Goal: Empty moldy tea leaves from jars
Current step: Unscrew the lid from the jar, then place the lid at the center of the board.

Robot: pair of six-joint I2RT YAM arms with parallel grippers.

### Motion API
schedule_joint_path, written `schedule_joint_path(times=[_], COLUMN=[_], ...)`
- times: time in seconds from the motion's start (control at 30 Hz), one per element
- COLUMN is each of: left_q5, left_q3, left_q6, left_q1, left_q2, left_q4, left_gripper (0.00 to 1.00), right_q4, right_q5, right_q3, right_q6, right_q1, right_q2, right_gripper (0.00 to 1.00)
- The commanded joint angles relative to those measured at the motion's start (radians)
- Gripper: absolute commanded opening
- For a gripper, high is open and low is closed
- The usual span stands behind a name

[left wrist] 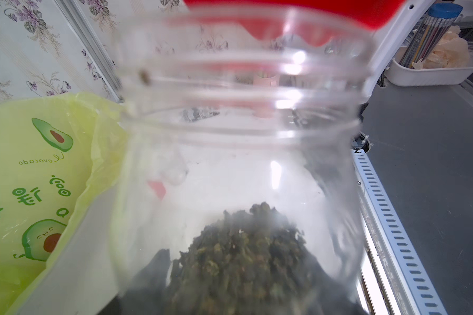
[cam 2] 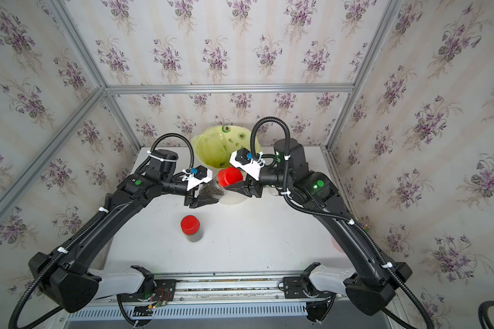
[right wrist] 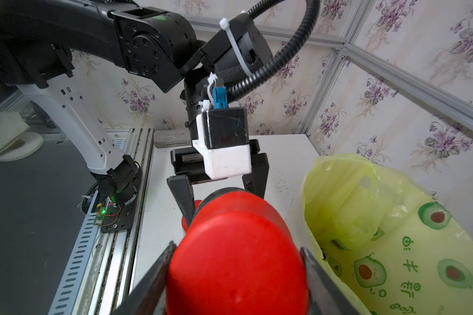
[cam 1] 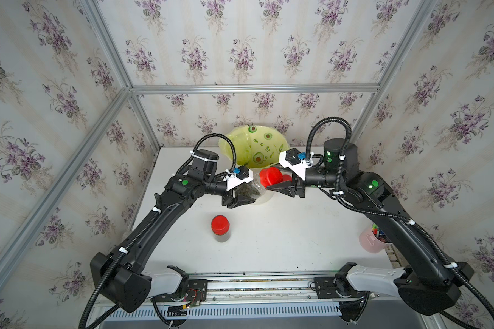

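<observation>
My left gripper [cam 1: 246,197] is shut on a clear jar [cam 1: 257,190], held tilted above the table just in front of the bin. Dark tea leaves [left wrist: 243,251] lie heaped in the jar's lower end between the left gripper's fingers. My right gripper [cam 1: 272,183] is shut on that jar's red lid [right wrist: 238,259] at the threaded mouth [left wrist: 243,81]; I cannot tell whether lid and rim still touch. A second jar [cam 1: 220,230] with a red lid and dark leaves stands upright nearer the front.
The white bin with a yellow-green avocado liner [cam 1: 251,145] stands at the back centre, right behind both grippers. Below my right gripper, a clear round container [cam 1: 266,198] rests on the table with a red piece [cam 1: 286,179] beside it. A pink pen cup [cam 1: 372,239] stands at the right edge.
</observation>
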Motion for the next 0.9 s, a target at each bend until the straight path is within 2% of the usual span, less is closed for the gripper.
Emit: schedule_joint_path(times=[0.0,0.1,0.37,0.5,0.63,0.87], left_q5=[0.006,-0.017,-0.074,-0.114,-0.214,-0.368], left_q3=[0.008,0.017,0.062,0.107,0.153,0.235], left_q6=[0.008,0.011,0.037,0.054,0.084,0.142], left_q1=[0.000,0.000,0.003,0.007,0.008,0.008], left_q2=[-0.006,-0.014,-0.035,-0.038,-0.033,-0.003], left_q4=[0.011,0.009,0.010,0.006,0.005,0.003], left_gripper=[0.66,0.66,0.66,0.67,0.68,0.68], right_q4=[0.007,-0.028,-0.032,-0.024,0.046,0.093], right_q5=[0.068,0.145,0.284,0.360,0.436,0.581], right_q3=[0.020,-0.030,-0.296,-0.425,-0.554,-0.690], right_q6=[0.048,0.116,0.333,0.427,0.530,0.649], right_q1=[-0.001,0.000,-0.001,-0.001,0.000,-0.001], right_q2=[0.002,-0.029,-0.205,-0.200,-0.193,-0.184], right_gripper=[0.41,0.40,0.40,0.38,0.37,0.36])
